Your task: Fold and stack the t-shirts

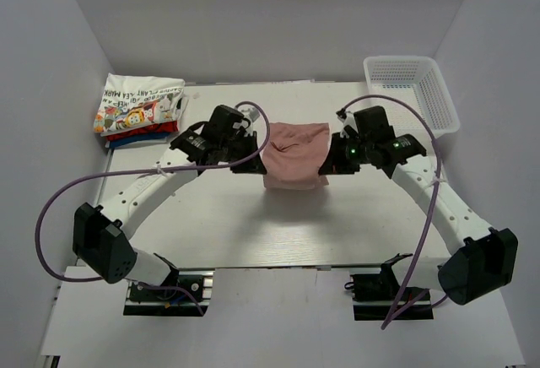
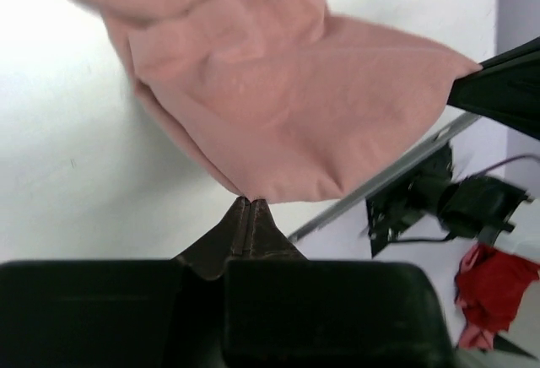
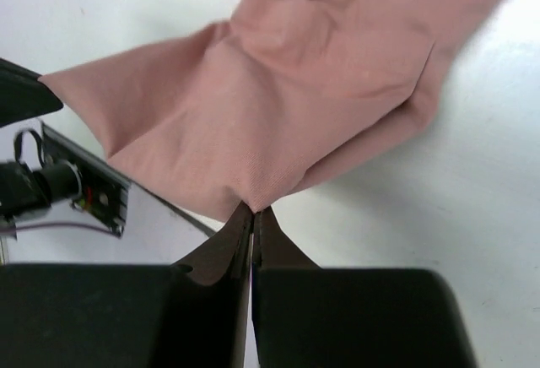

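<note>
A dusty-pink t-shirt (image 1: 294,155) hangs between my two grippers above the middle of the table, its far part trailing on the surface. My left gripper (image 1: 256,150) is shut on the shirt's left corner; in the left wrist view the fingertips (image 2: 250,203) pinch the pink cloth (image 2: 278,89). My right gripper (image 1: 327,164) is shut on the right corner; in the right wrist view the fingertips (image 3: 253,209) pinch the pink cloth (image 3: 270,106). A stack of folded t-shirts (image 1: 139,110), white cartoon-printed on top of red and blue, lies at the far left.
A white plastic mesh basket (image 1: 413,89) stands at the far right corner. Purple cables loop off both arms. White walls close the table on three sides. A red cloth (image 2: 494,288) shows at the edge of the left wrist view.
</note>
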Controlling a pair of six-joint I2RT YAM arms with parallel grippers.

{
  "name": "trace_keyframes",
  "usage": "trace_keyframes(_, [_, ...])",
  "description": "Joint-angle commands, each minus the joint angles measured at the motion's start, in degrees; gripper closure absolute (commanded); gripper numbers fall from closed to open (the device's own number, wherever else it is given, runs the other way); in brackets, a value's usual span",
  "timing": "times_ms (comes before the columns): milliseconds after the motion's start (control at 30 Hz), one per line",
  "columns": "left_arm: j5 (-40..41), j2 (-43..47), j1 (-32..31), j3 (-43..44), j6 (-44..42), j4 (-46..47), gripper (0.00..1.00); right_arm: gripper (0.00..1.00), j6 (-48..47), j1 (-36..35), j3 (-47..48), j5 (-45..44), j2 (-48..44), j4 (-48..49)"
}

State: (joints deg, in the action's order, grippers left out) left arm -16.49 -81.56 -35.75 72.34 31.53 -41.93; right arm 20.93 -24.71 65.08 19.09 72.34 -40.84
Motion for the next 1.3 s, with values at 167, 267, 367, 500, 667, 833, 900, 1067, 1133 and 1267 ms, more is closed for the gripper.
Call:
trace_keyframes(167, [13.83,-6.23,1.73,12.2,-1.65,6.42,1.0,1.0,4.64,3.6,10.41,-5.12,7.63,-0.21])
trace_keyframes(267, [16.4,-13.8,3.23,19.42,-1.65,8.27,1.0,1.0,5.88,5.81,14.46,-5.64,11.6,1.99])
trace_keyframes(367, [15.26,-21.43,4.54,27.31,-2.87,9.5,1.0,1.0,7.45,7.56,16.83,-4.59,14.76,3.74])
trace_keyframes(500, [15.26,-29.07,6.04,38.12,-4.01,7.74,1.0,1.0,7.9,10.38,19.73,-4.94,19.24,6.47])
trace_keyframes(667, [13.87,-35.33,8.24,41.48,-4.63,13.69,1.0,1.0,6.41,12.92,27.9,-4.15,28.46,5.95])
trace_keyframes(833, [7.97,-42.44,10.17,42.79,-4.63,23.72,1.0,1.0,3.86,14.6,39.67,-7.05,41.2,4.11])
trace_keyframes(900, [7.97,-47.1,10.17,44.99,-3.93,27.25,1.0,1.0,2.72,15.13,43.1,-6.17,47.6,5.76])
trace_keyframes(1067, [13.24,-58.52,11.23,57.42,-0.77,28.59,1.0,0.63,-0.45,16.36,57.59,-2.57,61.15,13.33])
trace_keyframes(1133, [14.12,-61.78,11.92,62.03,-0.24,25.42,0.86,0.34,-2.38,16.27,67.47,-2.3,66.58,12.55])
trace_keyframes(1267, [12.62,-60.48,12.54,61.8,1.52,26.29,0.09,0.1,-5.01,15.66,65.3,-1.86,62.08,12.71])
